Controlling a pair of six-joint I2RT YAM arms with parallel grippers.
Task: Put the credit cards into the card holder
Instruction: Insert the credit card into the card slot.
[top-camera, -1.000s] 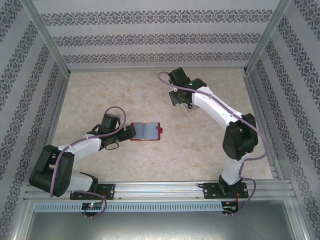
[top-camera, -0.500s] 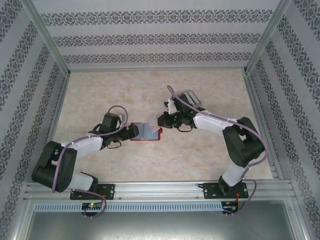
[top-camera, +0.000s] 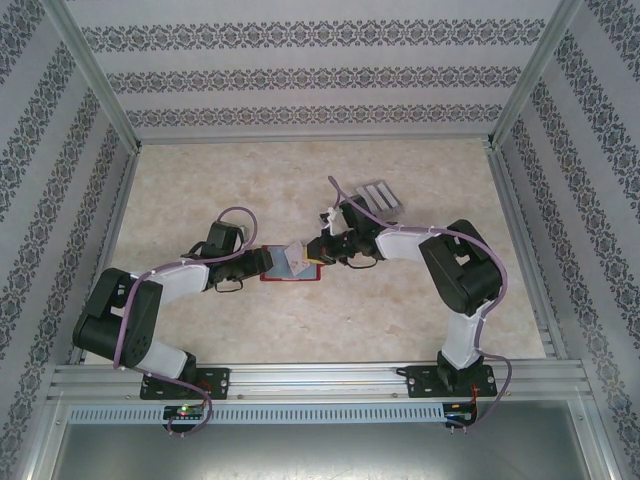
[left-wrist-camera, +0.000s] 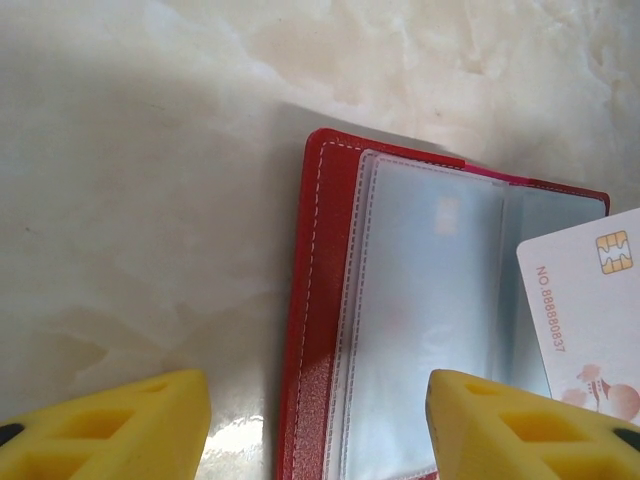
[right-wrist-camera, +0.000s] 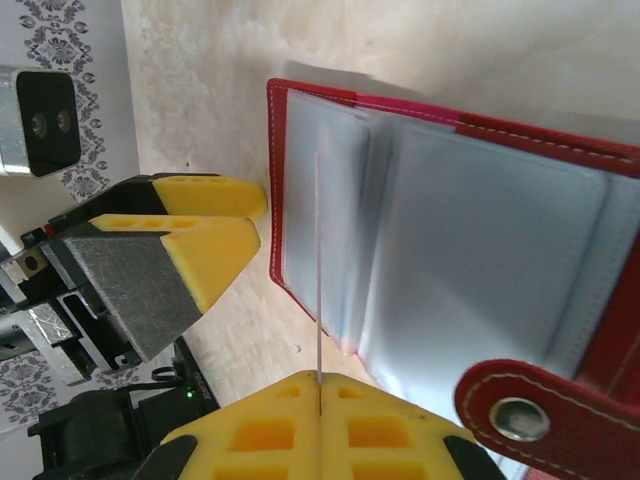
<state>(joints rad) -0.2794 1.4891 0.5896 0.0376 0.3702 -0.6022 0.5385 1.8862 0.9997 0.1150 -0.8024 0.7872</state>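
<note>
Holding one credit card (right-wrist-camera: 318, 270) edge-on, my right gripper (right-wrist-camera: 318, 405) has its yellow fingers pressed together on the card's near edge. The card stands out from the gripper like a thin blade. Just ahead of the fingertips lies the card holder (right-wrist-camera: 470, 250), a red wallet spread open on the table (right-wrist-camera: 480, 50). Its clear pockets (right-wrist-camera: 330, 220) face up, and its snap tab (right-wrist-camera: 515, 415) sits close beside the gripper's own fingers. The card's far edge hangs over the outermost pocket; I cannot tell whether it touches the plastic.

Opposite, my left gripper (left-wrist-camera: 318, 392) faces the wallet with its jaws partly apart, straddling the red border and gripping nothing. The other credit cards (top-camera: 380, 195) lie behind the right arm, well apart from the wallet.

To do this step well, I judge I should pin the cover with the left jaws first. Then I would tilt the card flatter, find the pocket mouth with one corner and slide slowly, since the wallet looks light and could skid.
</note>
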